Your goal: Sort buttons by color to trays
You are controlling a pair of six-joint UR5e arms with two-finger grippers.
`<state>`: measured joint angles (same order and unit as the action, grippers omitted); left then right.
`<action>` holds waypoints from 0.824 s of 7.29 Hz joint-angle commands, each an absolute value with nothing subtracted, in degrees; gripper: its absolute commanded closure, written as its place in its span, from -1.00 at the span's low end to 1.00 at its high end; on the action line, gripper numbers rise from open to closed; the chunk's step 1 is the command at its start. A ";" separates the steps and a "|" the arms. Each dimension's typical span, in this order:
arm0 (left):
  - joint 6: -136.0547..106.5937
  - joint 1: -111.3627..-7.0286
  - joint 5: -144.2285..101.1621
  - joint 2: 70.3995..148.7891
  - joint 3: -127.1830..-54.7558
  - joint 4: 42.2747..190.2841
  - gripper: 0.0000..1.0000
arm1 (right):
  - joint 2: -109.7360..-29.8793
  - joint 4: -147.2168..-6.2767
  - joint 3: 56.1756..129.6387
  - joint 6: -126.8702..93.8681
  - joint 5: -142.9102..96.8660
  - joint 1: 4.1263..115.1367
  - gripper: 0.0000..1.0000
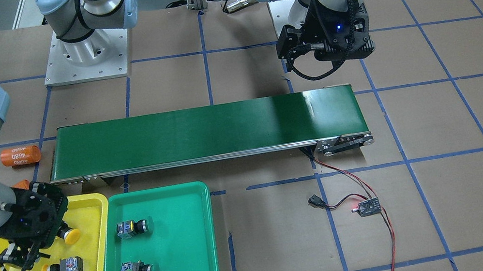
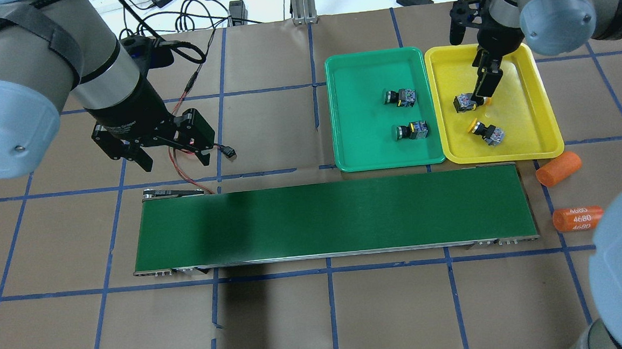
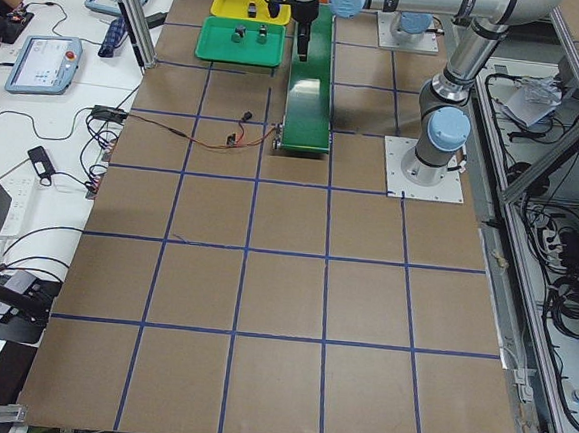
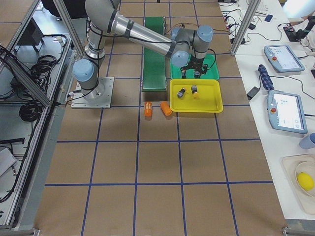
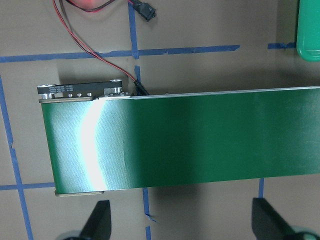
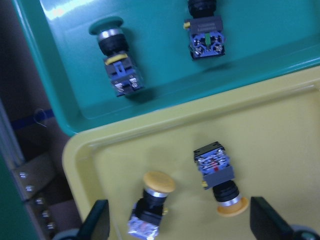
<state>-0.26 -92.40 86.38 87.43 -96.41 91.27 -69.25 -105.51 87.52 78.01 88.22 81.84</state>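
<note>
Both yellow btns (image 2: 466, 102) were found in yellow tray (image 2: 523, 75), green btns (image 2: 399, 97) in green tray (image 2: 356, 112). R gripper (image 6: 181, 223) was seen low over yellow btns — jaws wide, empty; L gripper (image 2: 171, 157) also wide, empty, but high over conveyor, far left. Risk: btn clipped by finger on retract.

You see two yellow buttons (image 2: 464, 102) (image 2: 485, 132) lying on their sides in the yellow tray (image 2: 526, 75), and two green buttons (image 2: 399, 97) (image 2: 411, 131) lying likewise in the green tray (image 2: 357, 85) just beside it.
</note>
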 commanded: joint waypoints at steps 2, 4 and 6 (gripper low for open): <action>-0.26 -92.46 86.31 88.41 -96.33 90.80 -1.00 | -82.59 -91.52 87.89 46.85 88.94 93.47 -1.00; -0.26 -92.46 86.31 87.98 -96.33 90.79 -1.00 | -86.73 -91.40 88.50 29.41 89.30 95.89 -1.00; -0.26 -92.46 86.31 87.98 -96.33 90.79 -1.00 | -87.89 -92.20 88.50 24.74 92.64 90.13 -1.00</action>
